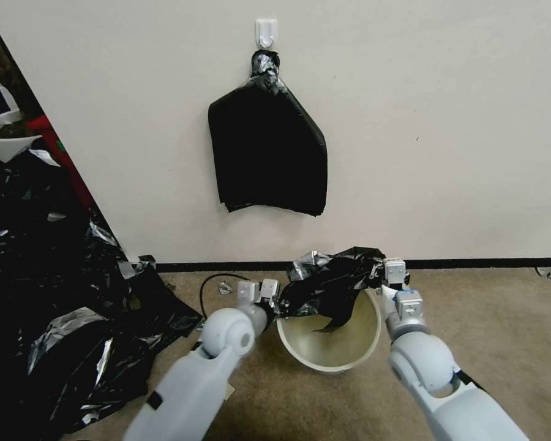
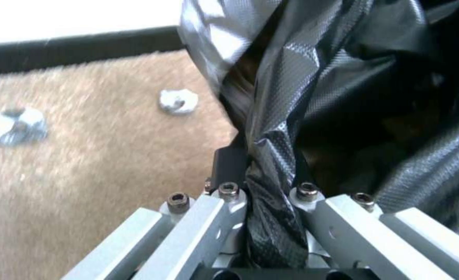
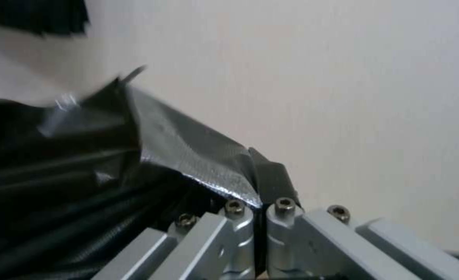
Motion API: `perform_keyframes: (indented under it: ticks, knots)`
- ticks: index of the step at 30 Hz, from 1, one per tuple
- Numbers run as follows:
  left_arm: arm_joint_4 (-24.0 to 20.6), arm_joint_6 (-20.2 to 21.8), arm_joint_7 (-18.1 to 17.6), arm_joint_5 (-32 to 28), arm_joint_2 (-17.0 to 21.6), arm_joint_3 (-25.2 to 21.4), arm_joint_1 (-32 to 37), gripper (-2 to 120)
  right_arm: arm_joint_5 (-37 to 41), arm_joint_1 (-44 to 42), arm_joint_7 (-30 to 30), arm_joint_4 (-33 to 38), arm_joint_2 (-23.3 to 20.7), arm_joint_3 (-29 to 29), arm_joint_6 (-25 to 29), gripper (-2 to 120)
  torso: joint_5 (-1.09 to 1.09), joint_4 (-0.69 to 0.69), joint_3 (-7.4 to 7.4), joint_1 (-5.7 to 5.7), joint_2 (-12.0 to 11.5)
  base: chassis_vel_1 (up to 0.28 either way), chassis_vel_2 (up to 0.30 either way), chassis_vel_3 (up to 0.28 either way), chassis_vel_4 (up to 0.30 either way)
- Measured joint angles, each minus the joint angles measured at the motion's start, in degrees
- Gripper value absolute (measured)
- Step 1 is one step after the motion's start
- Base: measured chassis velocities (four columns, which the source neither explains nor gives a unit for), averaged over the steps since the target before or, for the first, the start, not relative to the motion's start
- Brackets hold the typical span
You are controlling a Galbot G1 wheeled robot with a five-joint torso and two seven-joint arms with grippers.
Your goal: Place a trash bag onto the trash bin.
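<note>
left claw (image 2: 268,182) pinching trash bag (image 2: 343,77), carpet (image 2: 94,155)

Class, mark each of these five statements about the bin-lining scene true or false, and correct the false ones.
1. Both grippers are shut on the trash bag. True: the left gripper and the right gripper each pinch an edge of it.
2. The trash bin stands on a table. False: it stands on the carpet.
3. The bag already covers the bin's whole rim. False: it hangs over the far part, and the near rim is bare.
4. A black bundle hangs from a wall hook. True.
5. The heap of black plastic lies on the robot's right. False: it lies on its left.
</note>
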Motion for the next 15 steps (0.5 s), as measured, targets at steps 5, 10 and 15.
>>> perform_keyframes:
  ticks: [5,10,15]
  knots:
    - [-3.5,-0.7,3.2,1.0,2.4,-2.6,0.7,5,9.4,-0.7,1.1,0.7,-2.4,0.6,-5.6,0,0.01,0.00,0.00,0.00,0.0,0.000,0.000,0.000,0.000]
    - [-4.0,-7.5,1.8,0.3,2.1,-5.8,0.6,5,23.5,-6.7,4.9,7.4,-5.3,-0.9,-10.6,0,0.00,-0.01,0.00,0.00,0.0,0.000,0.000,0.000,0.000]
    - [-3.7,-12.1,0.8,-0.4,0.5,-6.3,-0.2,5,31.0,-12.1,7.4,16.4,-5.1,-5.7,-12.8,0,-0.02,-0.02,-0.01,0.00,0.0,0.000,0.000,0.000,0.000]
